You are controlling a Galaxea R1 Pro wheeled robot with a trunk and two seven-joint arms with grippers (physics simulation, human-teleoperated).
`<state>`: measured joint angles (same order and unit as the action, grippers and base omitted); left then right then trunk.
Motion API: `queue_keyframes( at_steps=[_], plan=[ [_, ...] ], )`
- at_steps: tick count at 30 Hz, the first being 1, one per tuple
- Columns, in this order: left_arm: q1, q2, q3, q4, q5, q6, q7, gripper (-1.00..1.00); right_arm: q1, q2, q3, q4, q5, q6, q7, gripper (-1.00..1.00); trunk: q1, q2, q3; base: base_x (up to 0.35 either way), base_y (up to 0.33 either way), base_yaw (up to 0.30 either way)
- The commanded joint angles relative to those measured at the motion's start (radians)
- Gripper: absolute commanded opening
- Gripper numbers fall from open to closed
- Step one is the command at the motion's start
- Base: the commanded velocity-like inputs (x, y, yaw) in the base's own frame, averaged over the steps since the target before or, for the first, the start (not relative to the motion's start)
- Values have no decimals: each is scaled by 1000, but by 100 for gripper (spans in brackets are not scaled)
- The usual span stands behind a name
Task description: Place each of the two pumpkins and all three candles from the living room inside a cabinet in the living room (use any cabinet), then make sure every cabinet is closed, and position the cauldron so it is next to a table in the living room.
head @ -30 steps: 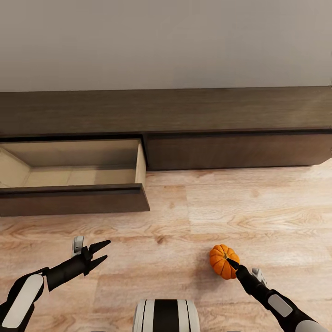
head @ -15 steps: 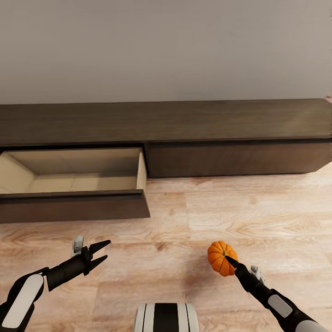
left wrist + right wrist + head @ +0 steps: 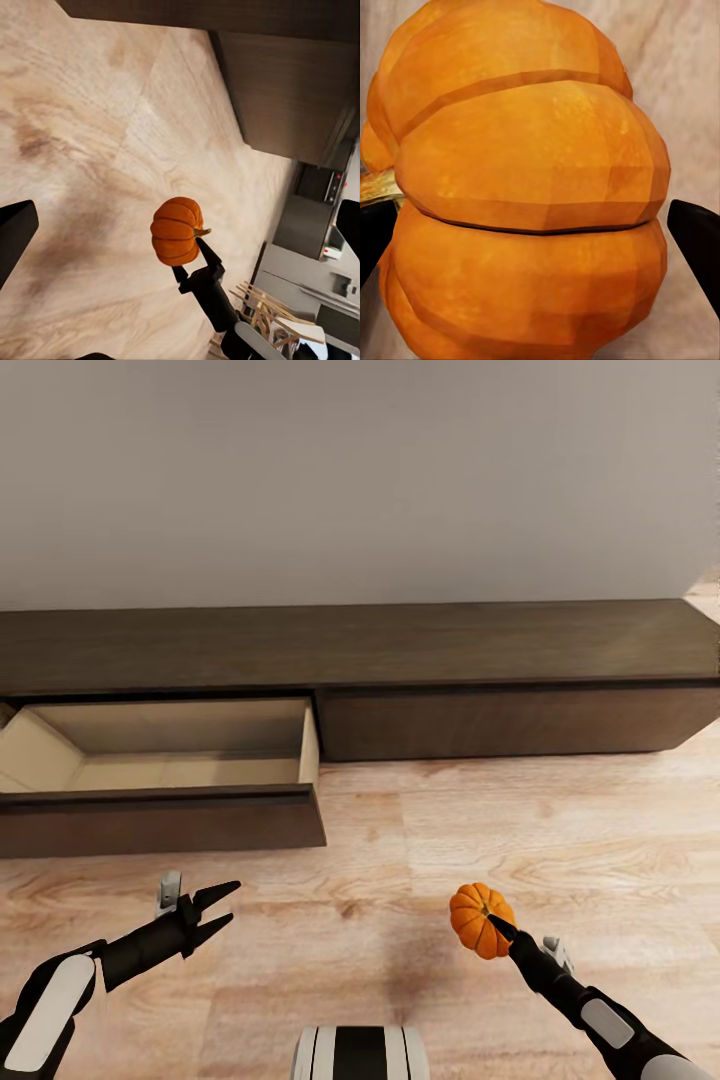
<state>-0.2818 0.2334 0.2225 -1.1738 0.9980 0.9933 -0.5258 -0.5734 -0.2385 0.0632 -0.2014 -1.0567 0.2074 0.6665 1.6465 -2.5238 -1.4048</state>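
1. Since a second ago the whole head view has tilted, so the cabinet (image 3: 360,650) sits lower in the picture and more wall shows above it; that is the camera, not the furniture. Against the arms, the pumpkin (image 3: 481,920) has risen slightly and edged toward the robot's left, while the left arm holds the same pose.
2. The right gripper (image 3: 492,923) is closed on the pumpkin, holding it above the wooden floor (image 3: 560,830), in front of the closed right-hand drawer front (image 3: 515,720) and well apart from it.
3. In the right wrist view the pumpkin (image 3: 525,187) sits between the two dark fingertips (image 3: 697,240), one at each side, with its pale stem poking out at one edge.
4. In the left wrist view the same pumpkin (image 3: 177,230) is seen from across the floor, stem pointing sideways, with the right arm's black fingers pinching it from below.
5. The left gripper (image 3: 212,912) hangs over the floor with its jaws spread wide and nothing between them.
6. The left-hand drawer (image 3: 160,815) of the cabinet is pulled out; its light wooden inside is bare as far as can be seen, though its left end is cut by the picture's edge.
7. The pumpkin is to the right of the open drawer and nearer the robot than its front.
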Motion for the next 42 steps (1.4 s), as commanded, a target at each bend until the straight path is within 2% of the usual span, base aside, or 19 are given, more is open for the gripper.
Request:
queue_keyframes(
  at_steps=[1, 9, 16, 27, 42],
  plan=[
    [0, 0, 2, 0, -4, 5, -5, 100, 0, -1, 7, 0, -10, 6, -1, -100, -1, 0, 3, 0, 0, 0],
    [0, -2, 1, 0, -4, 5, -5, 100, 0, -1, 7, 0, -9, 4, -6, -100, -4, 2, 34, 0, 0, 0],
    [0, -1, -17, 1, -4, 4, -5, 100, 0, -1, 6, 0, -7, 6, -13, -100, -7, 4, 61, 0, 0, 0],
    [0, -1, -18, -1, -4, 4, -5, 100, 0, 1, 6, 0, -5, 7, -16, -100, -7, 4, 61, -8, 0, 0],
    [0, 2, -17, 0, -4, 4, -5, 100, 0, 7, 7, 0, -2, 5, -19, -100, -7, 4, 61, -223, 0, 0]
  ],
)
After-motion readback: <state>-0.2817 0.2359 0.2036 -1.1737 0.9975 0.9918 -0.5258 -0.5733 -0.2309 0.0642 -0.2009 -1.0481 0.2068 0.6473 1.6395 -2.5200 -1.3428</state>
